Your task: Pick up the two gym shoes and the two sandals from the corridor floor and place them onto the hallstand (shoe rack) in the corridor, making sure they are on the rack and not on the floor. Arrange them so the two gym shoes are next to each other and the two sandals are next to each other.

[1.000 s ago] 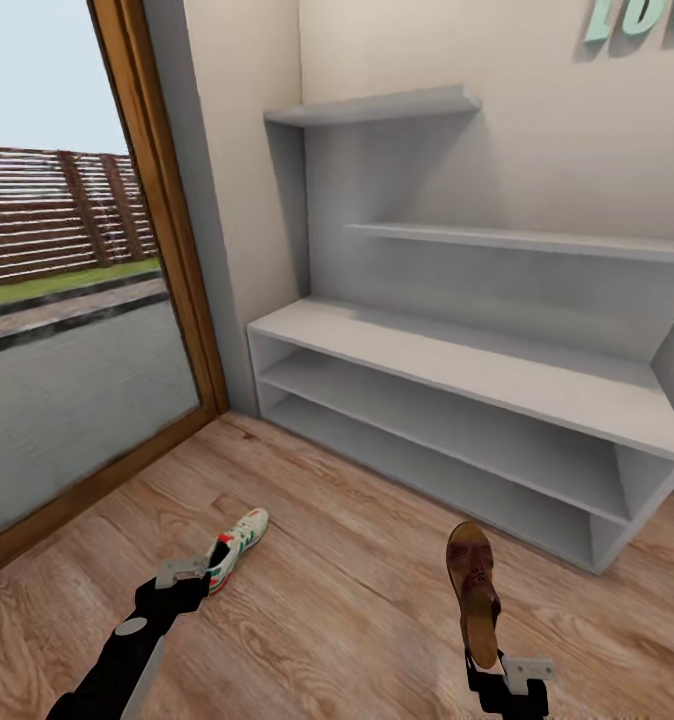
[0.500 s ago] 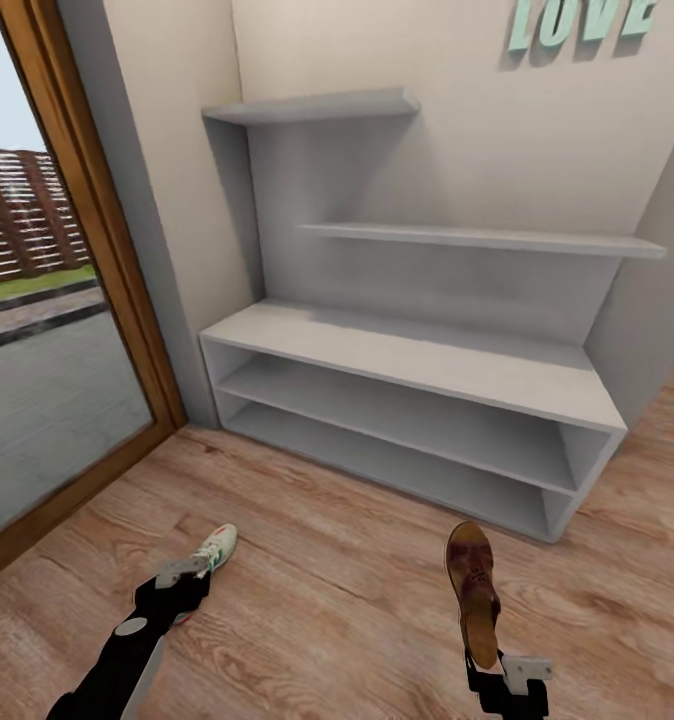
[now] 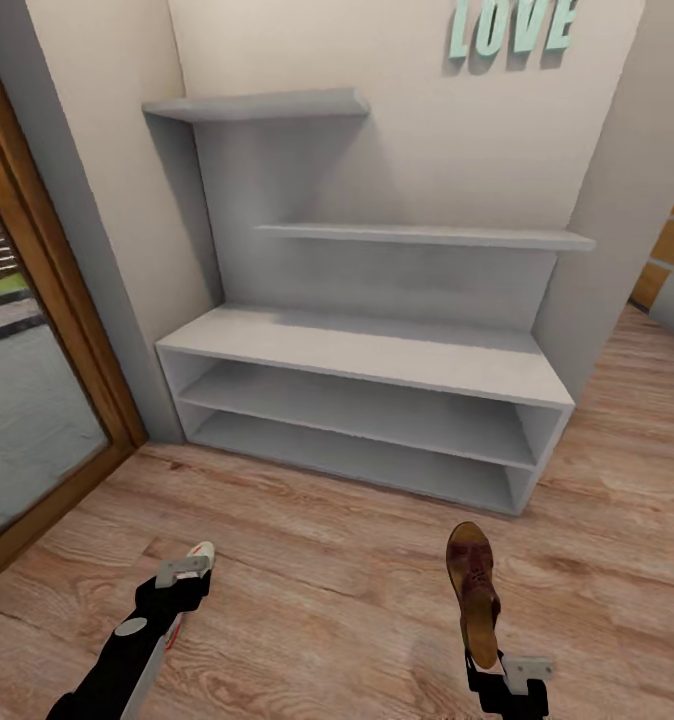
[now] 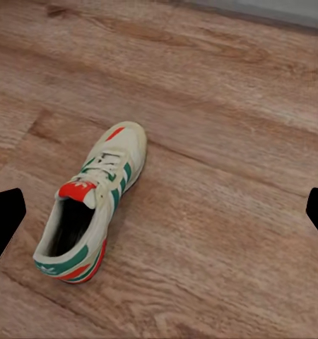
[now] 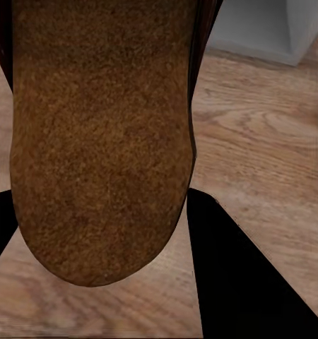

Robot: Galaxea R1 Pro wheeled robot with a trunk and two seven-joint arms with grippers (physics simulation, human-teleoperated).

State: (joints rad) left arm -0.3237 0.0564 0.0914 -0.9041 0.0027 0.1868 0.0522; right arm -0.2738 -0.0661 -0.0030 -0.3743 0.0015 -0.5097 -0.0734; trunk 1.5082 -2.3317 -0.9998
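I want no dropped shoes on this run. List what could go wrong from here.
1. The right gripper pinches the sandal only at its heel end, so it may slip out on the way to the rack.
2. The sneaker lies on the floor by the open left gripper; driving forward could knock it.

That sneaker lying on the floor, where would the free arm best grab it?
Probably from above, across the heel collar of the gym shoe. It lies upright on its sole on the floor, opening facing up, so one of the left gripper's fingers could slip inside, one outside.
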